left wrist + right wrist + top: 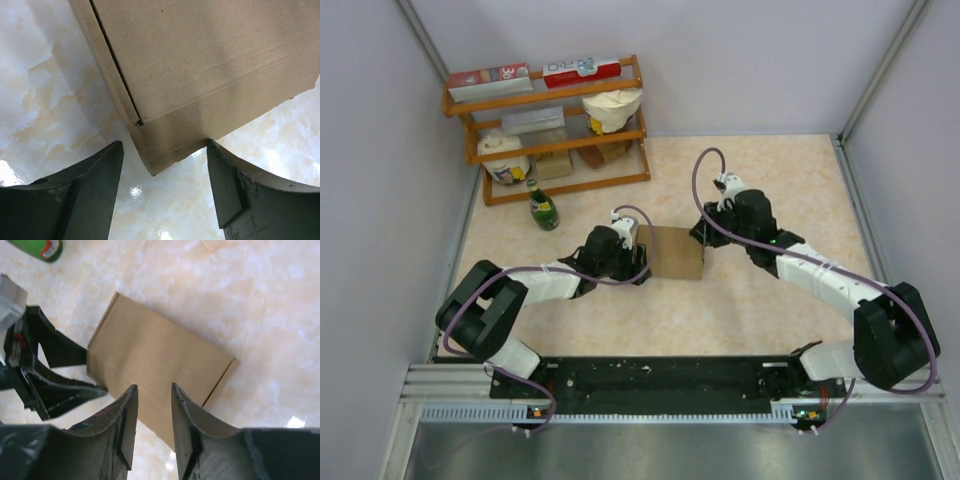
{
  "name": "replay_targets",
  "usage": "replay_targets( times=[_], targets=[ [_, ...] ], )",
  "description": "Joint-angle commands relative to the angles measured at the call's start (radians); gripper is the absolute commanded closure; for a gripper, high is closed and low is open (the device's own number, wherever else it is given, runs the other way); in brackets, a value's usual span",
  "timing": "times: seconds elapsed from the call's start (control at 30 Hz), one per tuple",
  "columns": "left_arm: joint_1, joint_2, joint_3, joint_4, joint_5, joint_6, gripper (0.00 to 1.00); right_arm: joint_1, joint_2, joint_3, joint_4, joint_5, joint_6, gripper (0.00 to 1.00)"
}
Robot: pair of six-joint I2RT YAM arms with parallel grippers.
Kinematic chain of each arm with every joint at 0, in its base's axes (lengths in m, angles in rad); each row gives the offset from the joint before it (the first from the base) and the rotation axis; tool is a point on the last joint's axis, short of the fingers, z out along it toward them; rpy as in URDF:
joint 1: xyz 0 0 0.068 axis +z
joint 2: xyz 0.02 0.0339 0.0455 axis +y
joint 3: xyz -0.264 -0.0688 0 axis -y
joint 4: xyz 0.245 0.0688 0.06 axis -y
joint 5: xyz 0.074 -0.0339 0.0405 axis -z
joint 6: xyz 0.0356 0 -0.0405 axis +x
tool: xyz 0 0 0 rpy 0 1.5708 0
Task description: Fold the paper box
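Observation:
The paper box (671, 252) is plain brown cardboard, closed up into a flat box, and lies on the marbled table between my two arms. In the left wrist view its near corner (210, 60) sits between the fingers of my left gripper (164, 146), which is open and not gripping it. In the top view my left gripper (642, 260) is at the box's left edge. My right gripper (704, 238) is at the box's right edge. In the right wrist view my right gripper (154, 387) is narrowly open and empty over the box (160, 347).
A wooden rack (560, 130) at the back left holds red-and-white boxes, a cream bag and other goods. A green bottle (542, 205) stands in front of it, left of the box, and shows in the right wrist view (37, 246). Walls enclose the table on three sides.

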Motion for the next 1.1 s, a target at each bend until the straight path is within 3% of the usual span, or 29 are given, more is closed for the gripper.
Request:
replay_targets(
  times=[0.0,0.1,0.27,0.53,1.07],
  targets=[
    [0.005,0.004,0.033,0.028,-0.014,0.008,0.28,0.001,0.08,0.103,0.077,0.02,-0.008,0.73],
    [0.005,0.005,0.036,0.026,-0.014,0.008,0.28,-0.001,0.172,0.186,0.1,0.037,0.003,0.84],
    [0.005,0.002,0.042,0.023,-0.014,0.006,0.28,0.001,0.342,0.321,0.093,0.108,0.009,0.9],
    [0.005,0.025,0.053,0.042,0.001,-0.001,0.27,0.033,0.508,0.476,0.013,0.273,-0.021,0.91],
    [0.002,0.082,0.073,0.063,0.004,-0.007,0.25,0.087,0.593,0.499,-0.097,0.291,-0.048,0.9]
  ],
)
